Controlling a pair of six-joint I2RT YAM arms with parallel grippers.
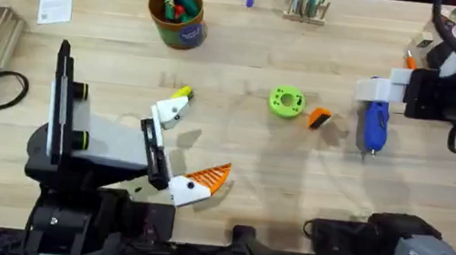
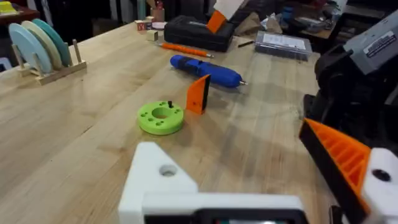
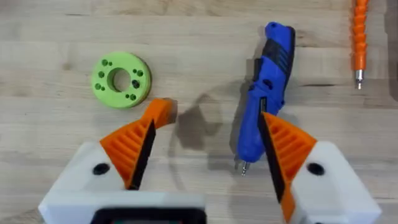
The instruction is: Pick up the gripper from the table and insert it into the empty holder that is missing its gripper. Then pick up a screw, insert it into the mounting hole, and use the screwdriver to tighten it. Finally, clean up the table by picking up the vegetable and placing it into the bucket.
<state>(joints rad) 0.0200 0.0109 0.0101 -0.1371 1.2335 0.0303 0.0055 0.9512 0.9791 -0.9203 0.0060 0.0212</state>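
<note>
**Spare fingertip waits between disc and screwdriver, right claw nearest**

Finds the gripper (image 1: 320,118) on the right half of the worktop (image 1: 227,221), about midway between the front and back edges. Places it just beside the green disc (image 1: 287,101) on one flank and near the screwdriver (image 1: 374,124) on the other, touching neither. Judging by the left wrist view, stands it on end, tall side up, not flat.

Catches the right claw (image 3: 208,134) released, jaws spread wide, well above the worktop. Puts one orange fingertip higher than the gripper and the other higher than the screwdriver, whose long axis runs front to back. Calls, by this reading, for a short shift toward the worktop's middle and a move down to bracket the gripper, with care not to nudge the screwdriver.

Leaves the left claw (image 1: 192,145) released too, well apart near the middle of the worktop, bare holder (image 1: 166,112) pointing toward the gripper. Sets the vegetable (image 1: 182,94) just beside that holder and the bucket (image 1: 177,13) by the back edge.
</note>
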